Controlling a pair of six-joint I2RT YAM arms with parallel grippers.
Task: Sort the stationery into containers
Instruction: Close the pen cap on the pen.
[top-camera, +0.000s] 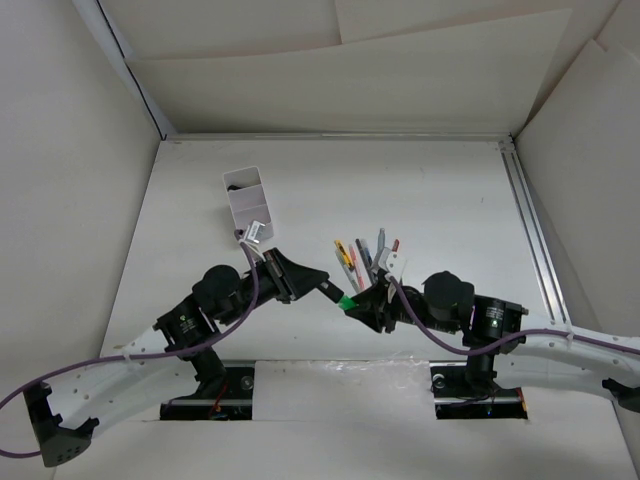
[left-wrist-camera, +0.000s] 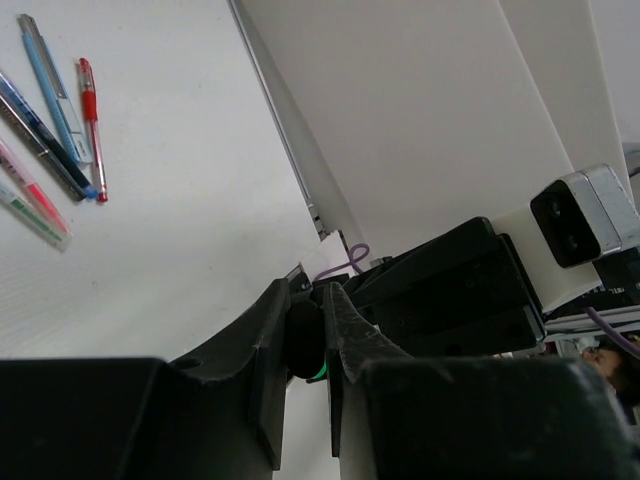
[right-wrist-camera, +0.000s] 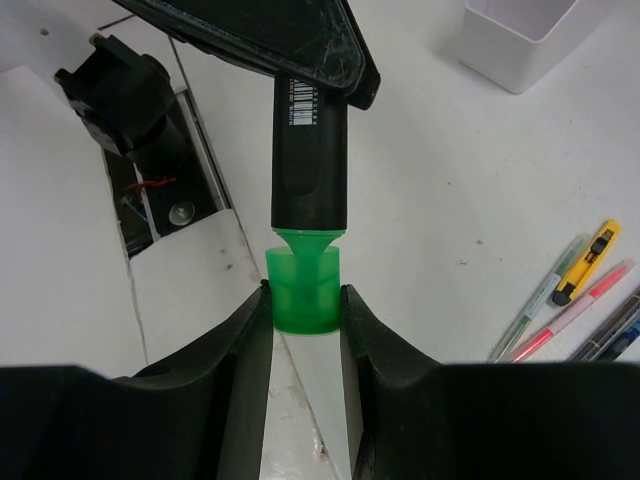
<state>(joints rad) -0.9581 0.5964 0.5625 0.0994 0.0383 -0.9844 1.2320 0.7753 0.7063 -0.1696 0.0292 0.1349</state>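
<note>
Gripping a stubby black highlighter (right-wrist-camera: 310, 150) above the white surface (right-wrist-camera: 450, 200), the left fingers (right-wrist-camera: 290, 40) are meeting the right fingers (right-wrist-camera: 235, 380), which are clamping the translucent green cap (right-wrist-camera: 303, 295) at its tip. The white three-compartment plastic box (top-camera: 247, 200) is standing apart, with thin coloured pens (top-camera: 365, 258) lying loose.

A white table (top-camera: 450, 190) sits inside white wall panels (top-camera: 330, 90), a metal rail (top-camera: 530, 230) along its right edge.

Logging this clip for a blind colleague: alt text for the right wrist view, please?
The right gripper clamps a green cap at the tip of a black highlighter, whose other end the left gripper holds. A white box stands top right; pens lie lower right.
</note>
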